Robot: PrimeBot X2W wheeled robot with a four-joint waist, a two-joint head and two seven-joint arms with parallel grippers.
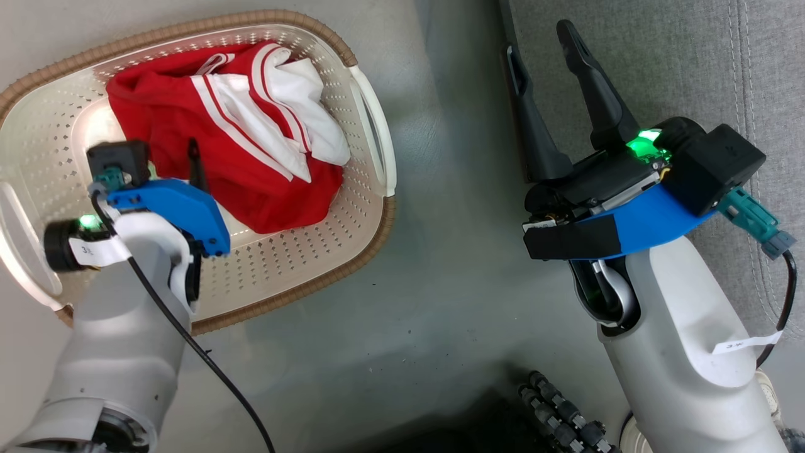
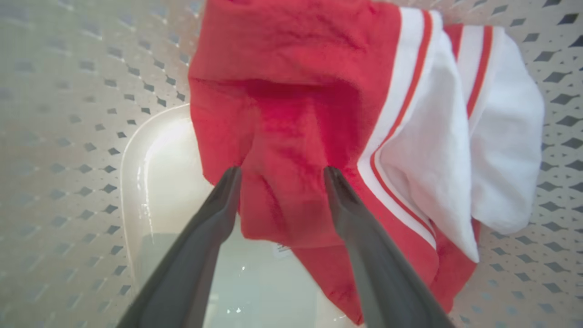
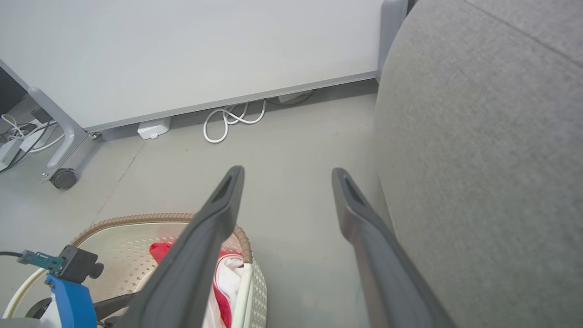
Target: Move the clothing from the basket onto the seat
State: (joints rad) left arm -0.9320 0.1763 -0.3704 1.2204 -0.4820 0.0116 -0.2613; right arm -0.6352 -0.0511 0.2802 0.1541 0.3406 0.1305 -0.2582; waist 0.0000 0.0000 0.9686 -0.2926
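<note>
Both spread wide, empty: left gripper (image 2: 282, 174) and right gripper (image 3: 287, 172).
Left points at the clothing (image 2: 296, 91) inside the basket (image 2: 68, 136); right hangs beside the seat (image 3: 478, 159).

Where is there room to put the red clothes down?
The grey seat is bare past the right gripper. The floor between the basket and seat is free too. The basket's middle is crowded with clothing and the left gripper.

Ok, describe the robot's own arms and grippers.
Each arm: pale grey forearm, blue wrist bracket, black camera box, teal plug on a black cable, green light, white tag. The left gripper and right gripper each have two long dark tapered fingers.
</note>
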